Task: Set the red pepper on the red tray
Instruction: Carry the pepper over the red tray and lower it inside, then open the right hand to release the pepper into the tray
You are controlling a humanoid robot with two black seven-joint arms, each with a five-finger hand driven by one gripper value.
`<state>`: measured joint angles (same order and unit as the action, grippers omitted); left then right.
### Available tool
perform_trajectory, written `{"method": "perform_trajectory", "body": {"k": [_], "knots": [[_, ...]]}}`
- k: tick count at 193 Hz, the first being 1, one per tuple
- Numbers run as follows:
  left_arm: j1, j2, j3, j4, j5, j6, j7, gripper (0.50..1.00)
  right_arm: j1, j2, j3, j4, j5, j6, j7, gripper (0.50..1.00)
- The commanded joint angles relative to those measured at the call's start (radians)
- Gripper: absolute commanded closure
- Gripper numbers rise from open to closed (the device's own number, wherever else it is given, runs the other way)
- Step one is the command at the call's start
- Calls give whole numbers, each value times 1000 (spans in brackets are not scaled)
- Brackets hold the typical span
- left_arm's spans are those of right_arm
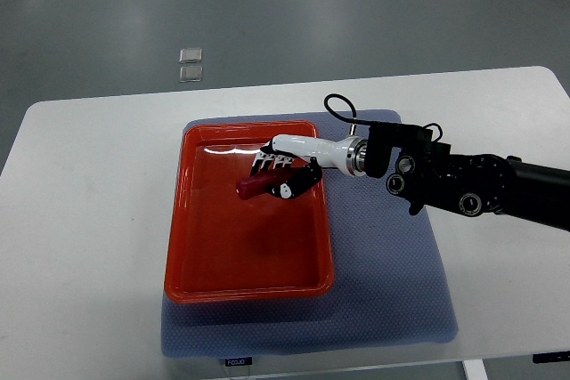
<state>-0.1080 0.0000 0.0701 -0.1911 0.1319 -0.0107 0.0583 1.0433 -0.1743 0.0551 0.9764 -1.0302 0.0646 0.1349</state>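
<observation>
Our right robot hand (pixel 283 175) clamps the small red pepper (pixel 252 186) over the shallow red plastic tray (pixel 191 287) (placing step); next we lower and release.

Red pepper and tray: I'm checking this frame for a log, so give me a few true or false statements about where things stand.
1. The right hand is closed around the red pepper. True.
2. The red pepper is over the grey mat, outside the tray. False: it is within the red tray outline, in its upper half.
3. The left arm reaches across the table. False: no left arm shows; only the right arm enters from the right edge.
4. The red tray sits on a blue-grey mat on the white table. True.
5. Other vegetables lie in the tray. False: only the pepper is there.
</observation>
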Motion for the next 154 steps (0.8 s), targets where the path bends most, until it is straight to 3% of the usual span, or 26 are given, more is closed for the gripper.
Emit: {"method": "perform_trajectory", "body": {"k": [1,55,101,154], "knots": [[1,0,-1,1,-2,0,0,500,-14,44,-17,-30,-2,-16,8,1000],[1,0,-1,1,-2,0,0,500,-35,102,-21,-62,-2,-26,9,998],[1,0,-1,1,-2,0,0,500,-35,101,-18,-64,-1,-32,19,822],[1,0,-3,5,-3,0,0,500,-32,84,-12,-62,2,-31,17,752]]}}
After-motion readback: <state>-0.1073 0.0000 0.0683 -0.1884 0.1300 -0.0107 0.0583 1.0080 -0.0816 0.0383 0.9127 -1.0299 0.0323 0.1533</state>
